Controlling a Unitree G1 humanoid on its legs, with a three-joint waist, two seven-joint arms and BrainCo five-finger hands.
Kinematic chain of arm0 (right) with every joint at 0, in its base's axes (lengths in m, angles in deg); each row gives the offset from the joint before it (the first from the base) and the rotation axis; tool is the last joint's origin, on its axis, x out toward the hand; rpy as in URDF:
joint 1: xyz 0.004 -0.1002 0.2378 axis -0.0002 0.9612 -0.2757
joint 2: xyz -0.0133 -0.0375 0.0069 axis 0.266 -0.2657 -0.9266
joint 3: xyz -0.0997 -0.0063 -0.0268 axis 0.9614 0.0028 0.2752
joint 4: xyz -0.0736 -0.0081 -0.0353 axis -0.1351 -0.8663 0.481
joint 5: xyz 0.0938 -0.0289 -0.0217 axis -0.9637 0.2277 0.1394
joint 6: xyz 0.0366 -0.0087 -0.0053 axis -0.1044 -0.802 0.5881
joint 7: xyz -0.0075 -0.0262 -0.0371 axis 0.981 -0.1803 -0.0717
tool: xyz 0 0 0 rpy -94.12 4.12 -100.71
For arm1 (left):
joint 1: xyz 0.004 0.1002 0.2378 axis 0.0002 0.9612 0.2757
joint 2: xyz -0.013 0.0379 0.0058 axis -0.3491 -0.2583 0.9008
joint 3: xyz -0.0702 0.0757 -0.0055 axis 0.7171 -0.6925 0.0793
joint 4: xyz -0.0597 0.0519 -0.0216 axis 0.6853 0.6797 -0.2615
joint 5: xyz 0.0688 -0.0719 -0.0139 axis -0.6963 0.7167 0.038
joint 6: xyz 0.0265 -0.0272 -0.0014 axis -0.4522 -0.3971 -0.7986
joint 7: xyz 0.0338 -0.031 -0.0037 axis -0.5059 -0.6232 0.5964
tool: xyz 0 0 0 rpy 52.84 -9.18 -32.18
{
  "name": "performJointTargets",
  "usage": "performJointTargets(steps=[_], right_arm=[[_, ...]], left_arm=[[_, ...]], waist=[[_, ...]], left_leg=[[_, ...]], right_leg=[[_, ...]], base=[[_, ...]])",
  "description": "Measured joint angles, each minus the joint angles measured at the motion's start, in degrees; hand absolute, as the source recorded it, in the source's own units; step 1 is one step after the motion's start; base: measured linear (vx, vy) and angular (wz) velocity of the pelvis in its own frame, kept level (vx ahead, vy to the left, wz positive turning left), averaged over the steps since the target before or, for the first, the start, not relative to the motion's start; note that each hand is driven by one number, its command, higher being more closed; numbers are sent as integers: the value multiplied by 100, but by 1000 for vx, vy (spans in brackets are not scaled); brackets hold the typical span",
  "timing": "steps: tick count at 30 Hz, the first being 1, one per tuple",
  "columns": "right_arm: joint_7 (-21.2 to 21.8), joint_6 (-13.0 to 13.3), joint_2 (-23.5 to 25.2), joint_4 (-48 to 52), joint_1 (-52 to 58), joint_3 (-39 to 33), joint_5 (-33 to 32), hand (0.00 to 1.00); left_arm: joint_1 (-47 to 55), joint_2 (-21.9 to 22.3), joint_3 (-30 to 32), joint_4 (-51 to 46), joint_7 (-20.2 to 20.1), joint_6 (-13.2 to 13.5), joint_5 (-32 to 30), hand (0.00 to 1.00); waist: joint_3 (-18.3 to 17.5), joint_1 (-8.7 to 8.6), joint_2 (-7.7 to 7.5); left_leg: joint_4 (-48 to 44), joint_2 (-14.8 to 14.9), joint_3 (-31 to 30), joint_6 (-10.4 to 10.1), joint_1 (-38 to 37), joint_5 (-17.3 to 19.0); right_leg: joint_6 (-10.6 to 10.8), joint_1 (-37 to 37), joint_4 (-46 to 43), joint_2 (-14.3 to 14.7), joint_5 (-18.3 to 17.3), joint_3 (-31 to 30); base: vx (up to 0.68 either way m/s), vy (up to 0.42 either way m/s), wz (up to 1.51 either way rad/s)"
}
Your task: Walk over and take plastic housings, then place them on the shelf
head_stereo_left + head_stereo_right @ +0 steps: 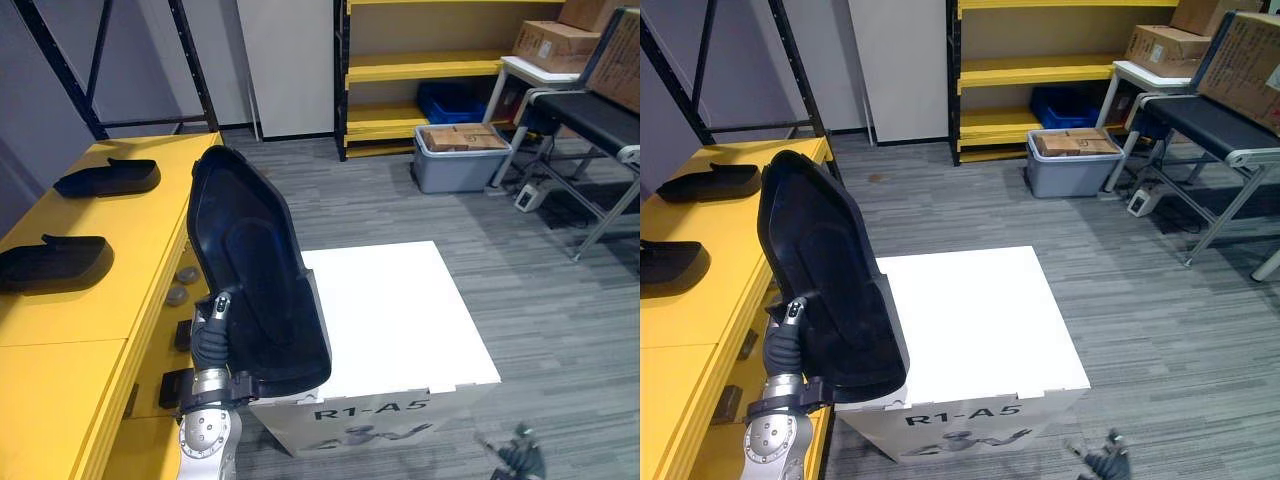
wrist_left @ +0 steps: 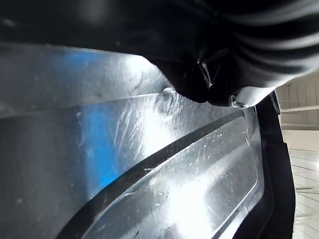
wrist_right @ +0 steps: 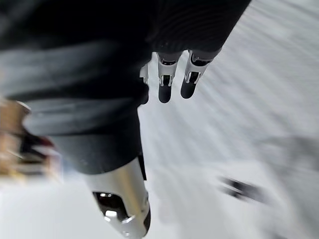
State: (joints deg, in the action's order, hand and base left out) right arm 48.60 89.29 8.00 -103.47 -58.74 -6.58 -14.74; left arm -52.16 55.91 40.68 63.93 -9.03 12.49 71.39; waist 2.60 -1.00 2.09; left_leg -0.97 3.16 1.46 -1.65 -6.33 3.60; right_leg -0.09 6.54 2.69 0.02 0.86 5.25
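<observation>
- Left hand (image 1: 213,325) grips the lower rim of the housing (image 1: 255,270), which stands upright between the shelf (image 1: 90,300) and the box (image 1: 400,310).
- Right hand (image 3: 164,82) hangs low, fingers loose and empty.
- Other housings (image 1: 108,178) lie on the shelf.
- Judged best: tip the housing flat, lower it onto bare shelf clear of those, then release.

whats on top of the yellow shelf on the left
A farther black housing and a nearer black housing lie on the yellow shelf. The upright housing at the left hand covers the shelf's edge beside the white box, hiding anything there.
</observation>
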Motion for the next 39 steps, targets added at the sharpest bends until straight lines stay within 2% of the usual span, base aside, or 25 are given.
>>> performJointTargets(steps=[6,9,11,13,15,17,18,19,20,21,22,24,25,26,27,28,29,30,31,33,36,38,39], right_arm=[[214,-97,49,-657,1,474,123,0],[249,-115,-21,-831,-30,712,281,0],[246,-123,-76,-956,-54,849,382,0],[232,-145,-104,-1040,-95,1015,550,0],[206,-168,-115,-1047,-214,1180,632,0],[135,-167,-203,-1049,-403,1406,668,0],[110,-165,-273,-1096,-584,1480,683,0],[78,-166,-286,-1170,-807,1475,701,0],[51,-173,-273,-1207,-892,1488,722,0],[15,-182,-267,-1259,-1005,1596,766,0],[4,-181,-265,-1257,-1066,1709,831,0],[-3,-181,-260,-1244,-1113,1783,875,0],[-4,-182,-283,-1226,-1127,1786,883,0],[-31,-186,-305,-1201,-1154,1764,890,0],[-26,-187,-290,-1202,-1148,1767,893,0],[-34,-185,-262,-1194,-1151,1735,891,0],[-58,-187,-168,-1211,-1209,1685,889,0],[-52,-188,-138,-1210,-1234,1686,889,0],[-54,-190,-78,-1254,-1277,1688,888,0],[-55,-186,-16,-1240,-1333,1693,889,0],[-55,-192,-40,-1244,-1389,1675,911,0],[-57,-210,-51,-1231,-1258,1667,930,0],[-52,-212,-73,-1181,-1143,1640,941,0]], left_arm=[[191,-57,-142,12,-34,-2,5,100],[267,-36,-285,43,-120,-9,3,100],[275,-30,-383,43,-120,-13,2,100],[263,-36,-456,41,-119,-13,1,100],[210,-47,-497,-21,-96,-13,1,100],[154,-34,-565,-150,-44,-13,1,100],[91,1,-555,-237,39,-14,1,100],[32,35,-470,-303,68,-10,2,100],[-2,55,-458,-303,77,-9,2,100],[-21,105,-453,-298,119,-9,5,100],[-9,206,-471,-294,150,-9,13,100],[-24,260,-493,-293,161,-1,36,100],[-56,271,-564,-285,155,17,89,100],[-251,231,-723,-213,156,46,126,100],[-348,199,-797,-191,160,48,122,100],[-409,200,-842,-187,185,69,124,100],[-490,155,-847,-157,237,96,122,100],[-483,161,-837,-157,265,101,121,100],[-447,160,-799,-122,314,102,124,100],[-304,156,-778,-116,321,103,122,100],[-286,164,-836,-111,288,100,114,100],[-298,157,-991,-108,265,100,109,100],[-322,128,-1069,-93,269,105,101,100]], waist=[[10,53,5],[20,68,-25],[53,172,-51],[137,277,-152],[261,325,-235],[415,403,-255],[556,492,-226],[655,534,-164],[690,532,-182],[718,556,-162],[724,555,-157],[701,554,-113],[630,529,54],[624,419,144],[612,373,138],[548,310,219],[564,335,158],[570,320,184],[585,344,178],[573,351,167],[589,326,148],[606,293,124],[635,216,85]], left_leg=[[74,-28,-84,5,-137,-24],[117,-94,-361,33,-67,-97],[127,-141,-556,46,-74,-143],[0,-281,-1063,31,-13,-204],[-309,-479,-1634,-12,293,-249],[-436,-635,-2152,-116,672,-418],[-344,-647,-2090,-294,889,-600],[-303,-451,-1254,-119,1154,-447],[-442,-291,-685,-94,1317,-421],[-911,28,443,-46,1587,-310],[-1485,262,1014,34,1745,-181],[-2040,458,1286,140,1744,-87],[-2312,633,1499,279,1694,-98],[-2284,492,1774,350,1772,-75],[-2022,350,1794,390,1740,-109],[-991,54,1657,441,1417,-118],[-426,-123,1807,488,1221,-231],[-342,-129,1886,530,1181,-442],[-342,-242,1777,595,1131,-491],[-386,-351,1708,645,1067,-457],[-483,-476,1588,743,1078,-364],[-628,-578,1400,772,1007,-166],[-661,-627,1220,808,950,-126]], right_leg=[[32,143,-32,-38,-21,92],[66,156,-108,-108,-97,368],[74,128,-380,-175,-270,581],[122,96,-915,-362,-633,1025],[139,84,-1178,-539,-817,1592],[126,24,-1229,-648,-871,2214],[111,-29,-1217,-706,-858,2581],[78,-57,-1190,-759,-834,3013],[77,-70,-1202,-802,-834,3215],[77,-67,-1273,-935,-835,3553],[77,-28,-1360,-1077,-835,3831],[91,58,-1447,-1271,-842,4138],[154,146,-1656,-1332,-883,4398],[189,169,-1764,-1469,-955,4575],[209,207,-1676,-1489,-979,4663],[259,333,-1490,-1487,-920,4936],[377,411,-1345,-1545,-755,5154],[375,492,-1293,-1530,-688,5271],[448,605,-1242,-1562,-622,5386],[431,757,-1234,-1622,-553,5463],[419,737,-1905,-1999,-566,5456],[171,583,-2814,-2385,-635,4794],[-39,145,-3436,-2400,-927,3612]], base=[[-40,14,9],[-49,-17,48],[-32,-18,59],[-11,-27,106],[-27,-39,155],[-64,-31,178],[-112,-4,185],[-126,9,171],[-118,50,171],[-39,126,155],[6,158,144],[65,159,96],[88,204,135],[56,247,152],[21,218,173],[44,226,146],[70,151,132],[77,112,97],[52,64,69],[47,90,39],[28,111,26],[1,130,48],[-16,97,78]])
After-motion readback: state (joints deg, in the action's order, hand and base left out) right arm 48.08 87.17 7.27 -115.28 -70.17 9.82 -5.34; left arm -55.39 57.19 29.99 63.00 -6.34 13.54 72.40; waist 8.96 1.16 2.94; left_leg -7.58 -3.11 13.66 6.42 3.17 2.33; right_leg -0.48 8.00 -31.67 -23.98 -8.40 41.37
